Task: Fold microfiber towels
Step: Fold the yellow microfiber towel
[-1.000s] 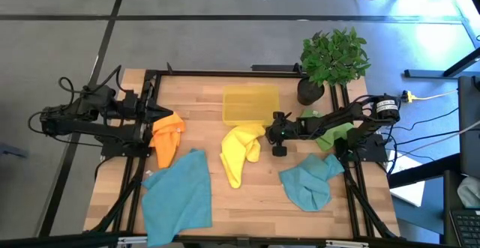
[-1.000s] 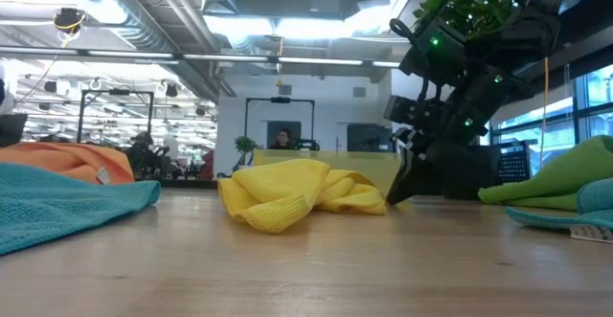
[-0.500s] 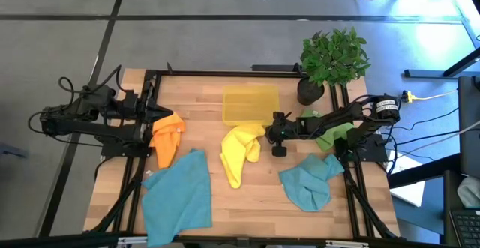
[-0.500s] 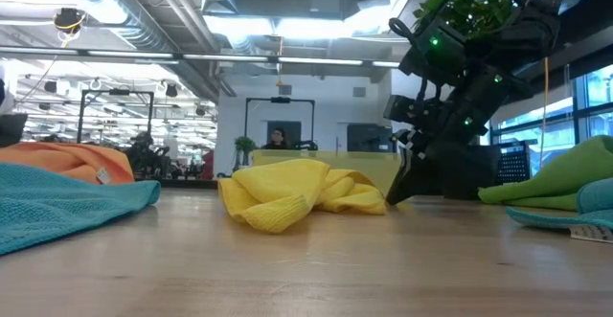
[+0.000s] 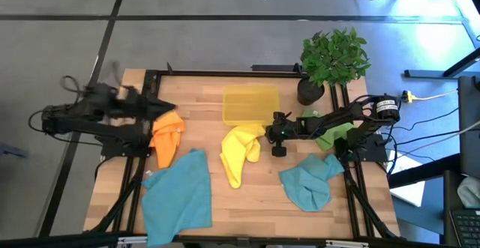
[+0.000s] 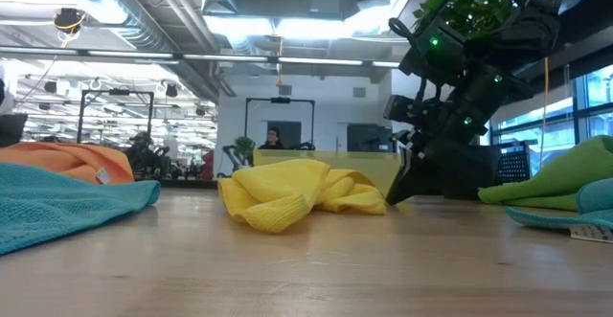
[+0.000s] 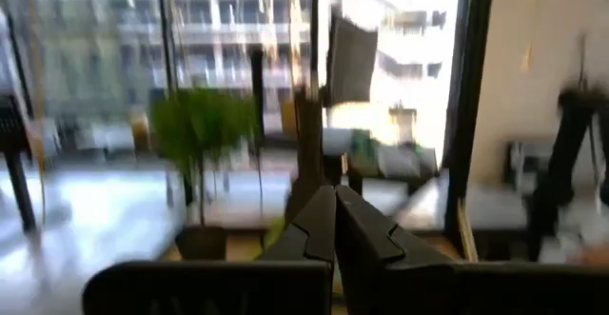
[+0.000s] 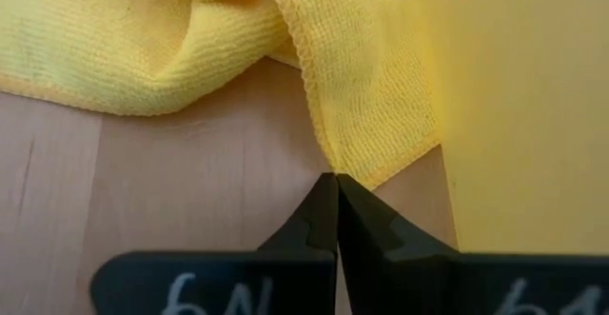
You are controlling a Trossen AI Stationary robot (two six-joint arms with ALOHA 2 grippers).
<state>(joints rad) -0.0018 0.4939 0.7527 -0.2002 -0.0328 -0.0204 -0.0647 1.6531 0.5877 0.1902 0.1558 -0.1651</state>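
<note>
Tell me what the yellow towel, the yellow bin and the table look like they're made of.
Yellow towel: soft microfiber-type cloth, matte, judging by its fine looped weave and stitched hem. Yellow bin: probably rigid plastic, translucent, since its flat walls let light through. Table: wood, likely jointed strips with a smooth finish, judging by the visible grain and plank seams.

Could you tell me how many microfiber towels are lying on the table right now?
5. The orange towel lies at the left edge, a large teal towel at front left, the yellow towel mid-table, a smaller teal towel at front right, and the green towel under the right arm.
</note>
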